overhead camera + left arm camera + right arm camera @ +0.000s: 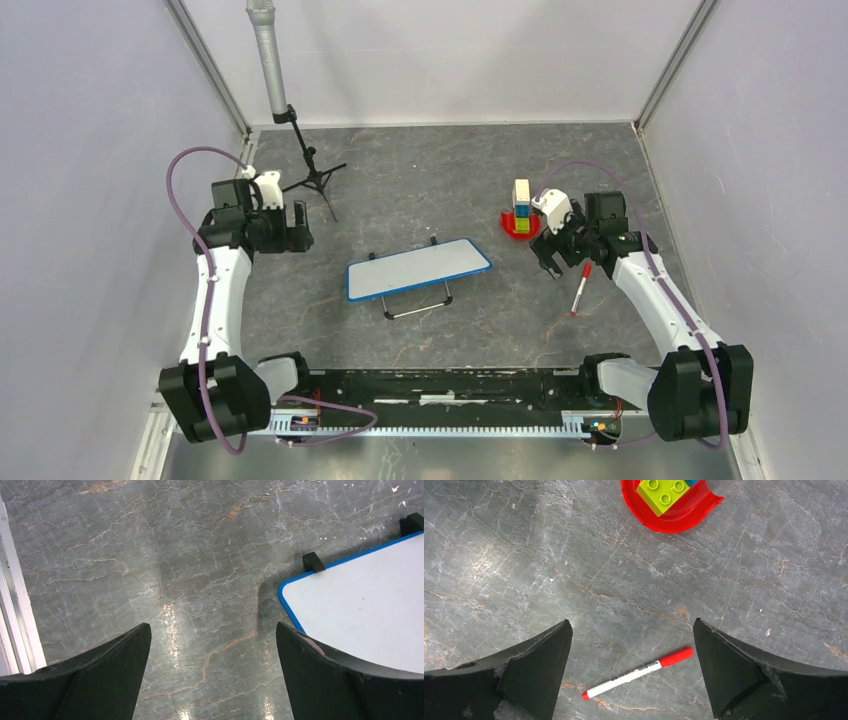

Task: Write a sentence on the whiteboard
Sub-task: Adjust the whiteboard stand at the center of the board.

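Observation:
The whiteboard [418, 270], white with a blue rim and silver wire legs, stands mid-table; its corner [365, 610] shows in the left wrist view. Its face is plain white and the sentence is not in view. A red-capped marker [580, 288] lies on the table to the board's right. My right gripper [552, 262] hangs open just above and left of it; the marker [639, 673] lies between and below the spread fingers, untouched. My left gripper [298, 228] is open over bare table left of the board, nothing between its fingers [310, 650].
A red dish with stacked coloured bricks [521, 215] stands beyond the right gripper, its rim [674, 525] near in the right wrist view. A grey pole on a black tripod [305, 160] stands at the back left. Cage walls close three sides.

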You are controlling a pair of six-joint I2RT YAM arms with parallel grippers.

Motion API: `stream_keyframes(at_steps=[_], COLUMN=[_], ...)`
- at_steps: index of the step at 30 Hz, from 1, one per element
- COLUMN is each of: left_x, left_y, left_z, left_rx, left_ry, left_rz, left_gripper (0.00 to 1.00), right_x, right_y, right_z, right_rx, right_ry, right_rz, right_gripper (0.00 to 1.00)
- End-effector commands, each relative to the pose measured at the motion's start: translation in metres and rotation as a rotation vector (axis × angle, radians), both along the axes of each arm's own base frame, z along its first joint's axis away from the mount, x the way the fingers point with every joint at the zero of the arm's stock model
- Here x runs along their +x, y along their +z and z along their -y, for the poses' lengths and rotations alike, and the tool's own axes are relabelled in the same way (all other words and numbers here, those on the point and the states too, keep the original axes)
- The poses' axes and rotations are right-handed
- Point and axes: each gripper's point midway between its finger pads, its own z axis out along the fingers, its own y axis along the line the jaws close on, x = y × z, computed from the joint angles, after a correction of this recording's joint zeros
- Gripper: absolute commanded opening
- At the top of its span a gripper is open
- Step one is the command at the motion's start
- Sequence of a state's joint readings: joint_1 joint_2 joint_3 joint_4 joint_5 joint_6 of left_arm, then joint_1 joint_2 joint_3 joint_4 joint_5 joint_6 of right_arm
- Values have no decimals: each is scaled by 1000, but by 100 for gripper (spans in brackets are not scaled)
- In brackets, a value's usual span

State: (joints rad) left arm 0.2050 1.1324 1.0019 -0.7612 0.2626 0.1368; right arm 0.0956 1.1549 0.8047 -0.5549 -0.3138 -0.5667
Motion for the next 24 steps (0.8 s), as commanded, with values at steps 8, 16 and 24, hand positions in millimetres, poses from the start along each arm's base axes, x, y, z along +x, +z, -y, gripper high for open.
stream_keyframes(at_steps=[8,16,24], left_x=[15,68,114], left_y=[2,-4,-40], left_z=[38,110,160], left_rx=[241,215,206], left_ry=[-486,-658,-733], left_rz=[61,76,24], left_gripper=[100,82,63], right_x=[7,4,7], right_y=[14,6,3], right_z=[-13,-16,-23], right_rx=[76,104,128], right_ry=[16,4,5], right_rz=[12,-11,-22], right_gripper=[97,97,97])
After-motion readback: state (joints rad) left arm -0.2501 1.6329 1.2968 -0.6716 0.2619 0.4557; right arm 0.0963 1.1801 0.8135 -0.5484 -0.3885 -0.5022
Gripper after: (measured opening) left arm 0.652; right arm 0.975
